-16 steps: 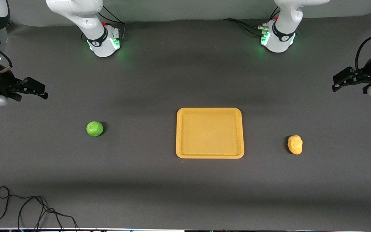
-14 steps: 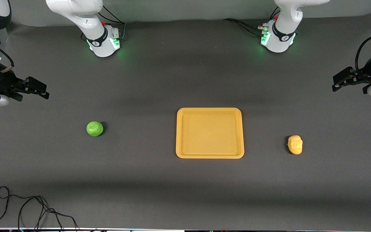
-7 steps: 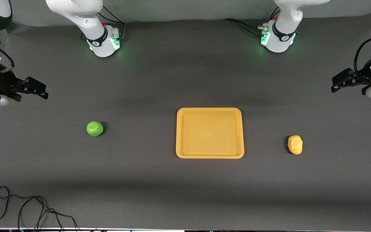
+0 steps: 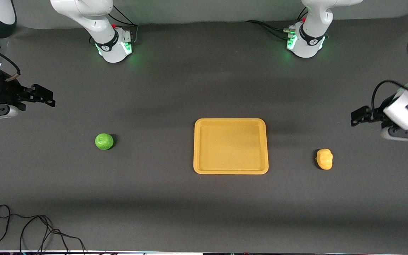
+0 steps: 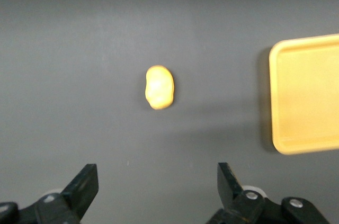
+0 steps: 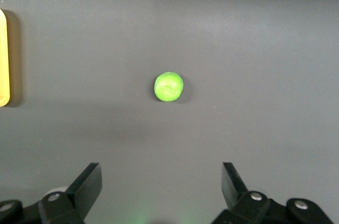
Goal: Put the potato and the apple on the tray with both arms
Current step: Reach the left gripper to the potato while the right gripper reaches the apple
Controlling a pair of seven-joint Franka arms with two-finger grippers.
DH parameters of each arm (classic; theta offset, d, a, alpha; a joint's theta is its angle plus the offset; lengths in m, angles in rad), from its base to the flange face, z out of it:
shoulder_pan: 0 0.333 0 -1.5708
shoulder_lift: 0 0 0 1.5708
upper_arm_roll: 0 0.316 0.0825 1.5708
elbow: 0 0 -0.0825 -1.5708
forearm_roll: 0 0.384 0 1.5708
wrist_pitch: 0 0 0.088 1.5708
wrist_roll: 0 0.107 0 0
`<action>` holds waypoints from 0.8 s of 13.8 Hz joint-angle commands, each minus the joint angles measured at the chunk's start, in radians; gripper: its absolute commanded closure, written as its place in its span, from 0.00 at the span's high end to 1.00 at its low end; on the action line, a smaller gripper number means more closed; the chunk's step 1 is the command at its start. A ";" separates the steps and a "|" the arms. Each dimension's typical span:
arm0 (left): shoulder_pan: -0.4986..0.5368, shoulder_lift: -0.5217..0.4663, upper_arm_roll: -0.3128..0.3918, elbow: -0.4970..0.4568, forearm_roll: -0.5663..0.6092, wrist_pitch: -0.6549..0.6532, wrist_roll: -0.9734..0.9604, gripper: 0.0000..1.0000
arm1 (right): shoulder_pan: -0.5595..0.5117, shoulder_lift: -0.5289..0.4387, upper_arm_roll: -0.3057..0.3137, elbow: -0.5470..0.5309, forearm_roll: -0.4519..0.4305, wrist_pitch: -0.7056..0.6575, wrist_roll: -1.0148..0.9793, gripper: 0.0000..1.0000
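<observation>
Bright green apple (image 4: 104, 141), faintly mottled. Yellow-orange potato (image 4: 324, 159), paler on its knobs. Plain orange-yellow tray (image 4: 230, 171). Dark grey, unpatterned table (image 4: 175, 88). White arms with dark grey joints and green-lit bases; left gripper (image 4: 357, 116) and right gripper (image 4: 46, 97) black. Black cable (image 4: 30, 230) at one near corner.

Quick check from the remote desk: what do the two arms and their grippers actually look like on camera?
Both arms are glossy white with rounded segments and dark grey joint bands. Their bases glow green, and black cables run from them. The left gripper and right gripper are black two-finger units. In the wrist views the fingers are black wedge-shaped blocks on housings with silver screws, and a looped black cable runs at each wrist.
</observation>
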 commanded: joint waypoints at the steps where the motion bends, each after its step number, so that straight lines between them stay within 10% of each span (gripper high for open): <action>1: 0.008 0.094 0.002 -0.099 0.005 0.192 0.019 1.00 | 0.002 -0.003 -0.003 -0.050 -0.013 0.032 -0.024 1.00; 11: -0.018 0.390 0.002 -0.218 0.028 0.693 0.002 1.00 | 0.020 0.091 -0.002 -0.472 -0.014 0.607 0.021 1.00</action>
